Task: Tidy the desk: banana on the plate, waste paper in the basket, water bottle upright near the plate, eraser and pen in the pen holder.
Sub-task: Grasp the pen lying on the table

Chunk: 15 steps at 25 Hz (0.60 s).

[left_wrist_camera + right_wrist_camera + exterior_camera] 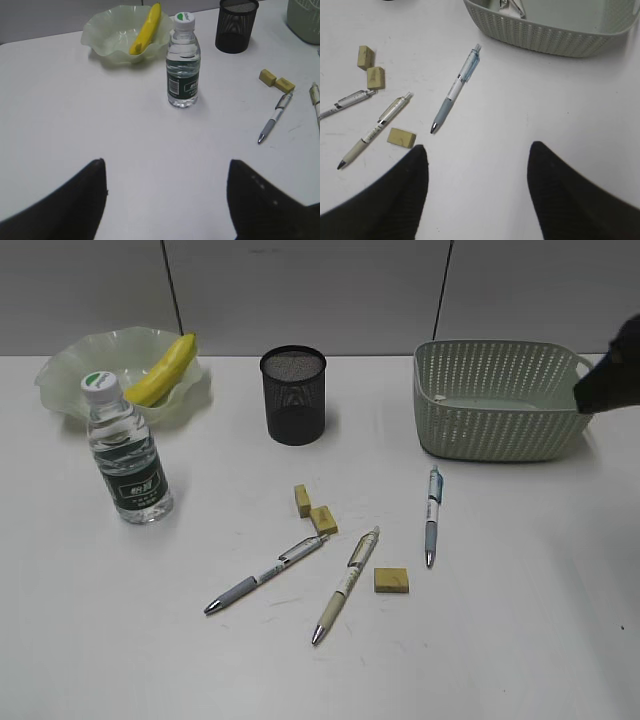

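Observation:
The banana (168,370) lies in the wavy green plate (70,375) at the back left. The water bottle (127,455) stands upright in front of the plate. The black mesh pen holder (293,395) stands at the back middle. Three pens (268,573) (347,583) (432,515) and three tan erasers (302,499) (323,519) (391,579) lie on the desk (520,620). A bit of crumpled waste paper (511,5) shows inside the basket (500,425). My left gripper (167,161) is open and empty over bare desk. My right gripper (479,145) is open and empty, high over the right side of the desk.
My right arm's dark body (612,370) hangs at the right edge, beside the basket's handle. A grey wall runs behind the desk. Bare white desk lies along the front and at the front right.

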Motion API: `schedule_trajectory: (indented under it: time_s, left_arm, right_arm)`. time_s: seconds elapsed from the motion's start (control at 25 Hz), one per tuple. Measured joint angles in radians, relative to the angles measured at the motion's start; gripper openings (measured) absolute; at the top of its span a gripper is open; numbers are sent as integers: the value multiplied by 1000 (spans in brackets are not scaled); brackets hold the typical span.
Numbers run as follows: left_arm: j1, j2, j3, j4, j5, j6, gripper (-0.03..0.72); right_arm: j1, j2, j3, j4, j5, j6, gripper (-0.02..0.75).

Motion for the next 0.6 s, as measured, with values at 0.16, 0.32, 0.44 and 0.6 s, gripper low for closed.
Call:
schedule_trajectory:
  time_s: [0.16, 0.32, 0.44, 0.6]
  left_arm:
    - [0, 0, 0, 0, 0, 0, 561]
    - [0, 0, 0, 0, 0, 0, 561]
    - [0, 0, 0, 0, 0, 0, 561]
    - [0, 0, 0, 0, 0, 0, 561]
  right_arm:
    - [58, 163, -120, -37, 55, 113, 497]
    - [141, 315, -260, -115, 149, 255, 497]
    - [164, 431, -366, -125, 250, 352, 496]
    - [166, 585, -478, -108, 371, 397, 496]
